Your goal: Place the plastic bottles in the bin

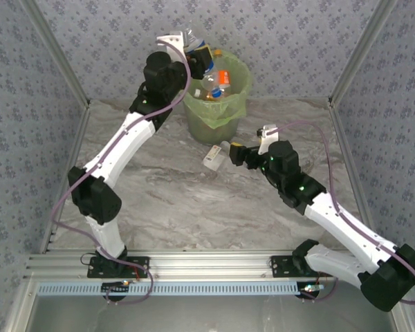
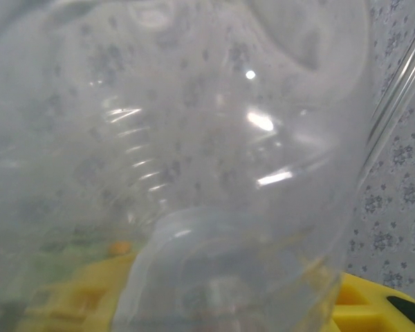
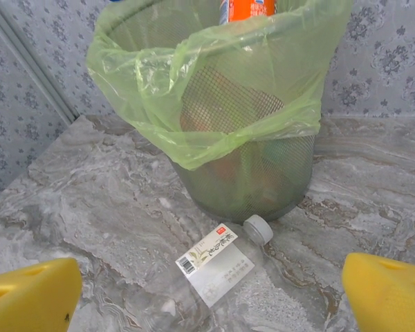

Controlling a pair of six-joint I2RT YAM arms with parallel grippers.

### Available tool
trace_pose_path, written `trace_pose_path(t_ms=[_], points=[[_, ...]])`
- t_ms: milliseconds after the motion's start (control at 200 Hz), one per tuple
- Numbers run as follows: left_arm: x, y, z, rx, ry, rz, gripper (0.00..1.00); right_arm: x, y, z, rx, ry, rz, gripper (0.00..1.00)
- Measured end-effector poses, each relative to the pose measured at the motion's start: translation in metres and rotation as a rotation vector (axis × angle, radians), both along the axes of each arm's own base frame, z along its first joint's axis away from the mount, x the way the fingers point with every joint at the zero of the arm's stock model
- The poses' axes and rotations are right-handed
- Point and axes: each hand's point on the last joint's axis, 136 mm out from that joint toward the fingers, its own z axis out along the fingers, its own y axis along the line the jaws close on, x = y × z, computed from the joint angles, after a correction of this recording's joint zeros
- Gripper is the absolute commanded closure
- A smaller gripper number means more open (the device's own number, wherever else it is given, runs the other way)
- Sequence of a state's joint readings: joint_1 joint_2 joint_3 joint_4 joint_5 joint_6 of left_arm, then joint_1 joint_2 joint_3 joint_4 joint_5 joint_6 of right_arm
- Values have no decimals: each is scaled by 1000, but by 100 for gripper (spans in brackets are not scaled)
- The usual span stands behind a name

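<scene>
Left gripper point(image 1: 196, 57) clamped tight on clear bottle point(image 2: 194, 138), raised over bin point(image 1: 242, 72) rim (other bottles point(image 1: 218, 83) inside). Right gripper point(image 1: 234, 155) spread wide, empty, well above white-label bottle point(image 3: 214, 266) lying on table point(image 1: 166, 200) near bin base

The left arm reaches to the far side of the bench point(image 1: 194, 200). Its pincer point(image 1: 199, 55) is clamped on a clear bottle point(image 1: 191, 38), high over the left rim of the bin point(image 1: 209, 119). The bin has a green bag and stands at the back wall. Inside it lie some bottles, one with an orange label point(image 1: 223, 78). The right pincer point(image 1: 231, 155) is raised, jaws spread wide, well above a white-label bottle point(image 1: 213, 157) that lies on the bench near the bin.
</scene>
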State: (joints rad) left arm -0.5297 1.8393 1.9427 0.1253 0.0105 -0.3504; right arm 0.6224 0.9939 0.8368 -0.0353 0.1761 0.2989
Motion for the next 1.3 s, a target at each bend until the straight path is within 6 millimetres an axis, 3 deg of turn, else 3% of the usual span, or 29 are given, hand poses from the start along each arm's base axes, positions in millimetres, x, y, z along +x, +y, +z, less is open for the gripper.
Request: trace_pose_path(t_ms=[255, 395, 525, 635, 765, 855, 974, 1189, 1299], points=[[44, 7, 21, 27, -47, 53, 60, -6, -3, 10, 17, -20, 8, 1], [62, 4, 18, 76, -67, 71, 59, -9, -5, 7, 8, -8, 8, 1], [71, 1, -10, 182, -55, 80, 59, -14, -9, 10, 11, -13, 6, 1], [84, -1, -49, 273, -23, 85, 58, -16, -13, 15, 16, -25, -3, 1], [102, 15, -108, 397, 52, 105, 57, -17, -15, 16, 15, -27, -12, 1], [109, 26, -132, 476, 67, 108, 56, -17, -16, 15, 12, -25, -15, 1], [113, 35, -140, 535, 50, 104, 55, -17, -16, 14, 8, -22, -20, 1], [112, 29, -153, 571, 48, 79, 54, -16, -16, 10, 2, -14, -20, 1], [113, 29, -156, 571, 52, 77, 40, -16, -16, 9, 0, -12, -20, 1]])
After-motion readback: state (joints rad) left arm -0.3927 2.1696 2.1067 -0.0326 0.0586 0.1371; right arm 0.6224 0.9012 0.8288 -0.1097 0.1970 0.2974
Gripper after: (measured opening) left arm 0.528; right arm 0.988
